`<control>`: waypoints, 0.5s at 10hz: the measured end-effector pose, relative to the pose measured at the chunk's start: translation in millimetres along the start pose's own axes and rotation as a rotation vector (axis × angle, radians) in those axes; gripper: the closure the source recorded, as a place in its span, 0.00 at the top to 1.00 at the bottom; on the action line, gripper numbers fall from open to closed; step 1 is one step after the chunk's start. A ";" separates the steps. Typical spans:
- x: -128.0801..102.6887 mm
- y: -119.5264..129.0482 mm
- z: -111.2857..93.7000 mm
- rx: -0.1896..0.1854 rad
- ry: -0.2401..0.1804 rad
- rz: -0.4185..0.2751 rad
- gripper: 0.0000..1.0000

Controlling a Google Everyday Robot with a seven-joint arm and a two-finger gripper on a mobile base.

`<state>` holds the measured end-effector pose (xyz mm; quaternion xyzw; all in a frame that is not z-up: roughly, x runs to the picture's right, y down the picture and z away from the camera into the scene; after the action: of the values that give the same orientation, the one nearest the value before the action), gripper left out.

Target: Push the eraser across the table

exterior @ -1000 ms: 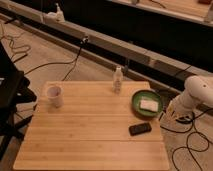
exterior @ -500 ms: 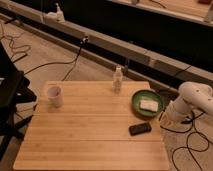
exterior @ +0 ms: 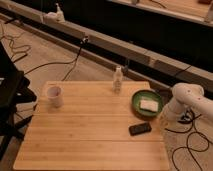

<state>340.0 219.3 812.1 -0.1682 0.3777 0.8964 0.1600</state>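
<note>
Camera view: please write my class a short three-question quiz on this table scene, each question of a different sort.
1. True or false: the eraser lies inside the green bowl.
2. Which thing stands nearest the left edge of the table? A) white cup B) small bottle C) eraser
3. Fill the gap: the gripper is off the table's ____ edge, close to the green bowl.

Key: 1 false, the eraser lies on the bare wood in front of the bowl; 2 A; 3 right.
</note>
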 end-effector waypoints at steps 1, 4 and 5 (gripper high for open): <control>-1.4 2.6 3.4 0.007 0.000 0.003 0.00; 3.5 8.9 12.8 0.023 0.012 -0.003 0.00; 9.4 10.0 16.0 0.028 0.017 -0.014 0.00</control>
<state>324.5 225.8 824.9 -0.1764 0.3905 0.8883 0.1654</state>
